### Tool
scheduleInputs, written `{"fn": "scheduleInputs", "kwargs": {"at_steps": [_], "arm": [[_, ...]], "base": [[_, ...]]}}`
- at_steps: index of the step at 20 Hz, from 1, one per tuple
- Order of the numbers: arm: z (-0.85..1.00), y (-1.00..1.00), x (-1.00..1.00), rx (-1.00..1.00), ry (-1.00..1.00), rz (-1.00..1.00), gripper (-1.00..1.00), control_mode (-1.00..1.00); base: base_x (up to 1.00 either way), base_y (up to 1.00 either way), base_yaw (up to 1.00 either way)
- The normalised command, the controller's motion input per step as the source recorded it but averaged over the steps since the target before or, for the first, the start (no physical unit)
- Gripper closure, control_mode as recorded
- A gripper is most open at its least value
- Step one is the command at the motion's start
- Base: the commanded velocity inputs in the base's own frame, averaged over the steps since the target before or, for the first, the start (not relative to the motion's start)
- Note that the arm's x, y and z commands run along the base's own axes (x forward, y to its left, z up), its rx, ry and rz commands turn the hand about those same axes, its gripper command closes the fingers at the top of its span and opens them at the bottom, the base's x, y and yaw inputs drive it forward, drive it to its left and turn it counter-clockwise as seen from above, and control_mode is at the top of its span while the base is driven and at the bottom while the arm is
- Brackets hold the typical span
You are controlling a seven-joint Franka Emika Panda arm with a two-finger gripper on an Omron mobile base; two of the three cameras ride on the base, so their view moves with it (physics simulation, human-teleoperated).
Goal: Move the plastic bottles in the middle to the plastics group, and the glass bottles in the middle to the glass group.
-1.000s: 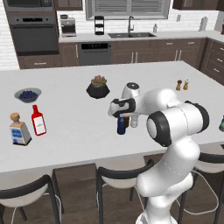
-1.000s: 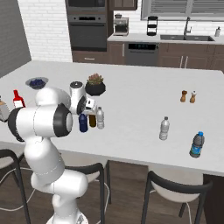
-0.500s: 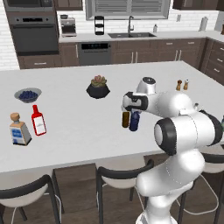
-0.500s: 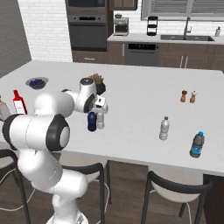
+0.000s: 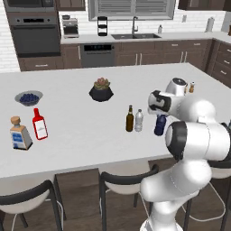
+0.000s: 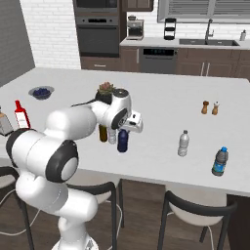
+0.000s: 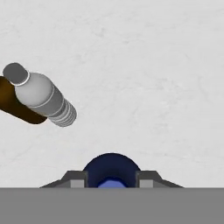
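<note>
My gripper point(image 5: 160, 119) is shut on the stubby dark blue bottle point(image 5: 159, 126), holding it by the top just right of the middle pair. In the hand view the blue bottle point(image 7: 111, 169) sits between the two fingertips point(image 7: 77, 178). The brown long-necked bottle point(image 5: 130, 119) and the clear water bottle point(image 5: 139, 121) stand upright side by side, to the left of the held bottle. At the left edge stand the red bottle point(image 5: 39, 124) and the squarish clear bottle point(image 5: 20, 134). Far right in the right base view are a clear bottle point(image 6: 183, 143) and a dark bottle point(image 6: 220, 161).
A potted plant point(image 5: 101, 89) stands behind the middle bottles. A bowl of blueberries point(image 5: 29, 97) sits at the back left. Salt and pepper shakers point(image 6: 210, 108) stand at the back right. Stools line the counter's near edge point(image 5: 90, 164).
The arm has carried the dark blue bottle rightwards, away from the brown and clear bottles. Those two have stayed in place.
</note>
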Motion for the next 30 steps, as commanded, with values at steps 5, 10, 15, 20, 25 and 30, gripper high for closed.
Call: {"fn": "scheduleInputs", "kwargs": {"at_steps": [5,10,15,20,25,30], "arm": [[0.03,-1.0,-0.01,0.02,0.1,-0.1,1.0,-1.0],[0.0,-1.0,0.0,0.01,0.08,-0.11,1.0,-1.0],[0.0,-1.0,0.0,0.01,0.05,-0.11,1.0,-1.0],[0.0,-1.0,0.0,0.0,0.02,-0.11,1.0,-1.0],[-0.12,-0.96,0.0,0.0,0.0,-0.15,1.0,-1.0],[-0.17,-0.7,0.04,0.0,0.0,-0.21,1.0,-1.0]], "base": [[0.0,0.0,0.0],[0.0,0.0,0.0],[0.0,0.0,0.0],[0.0,0.0,0.0],[0.0,0.0,0.0],[0.0,0.0,0.0]]}}
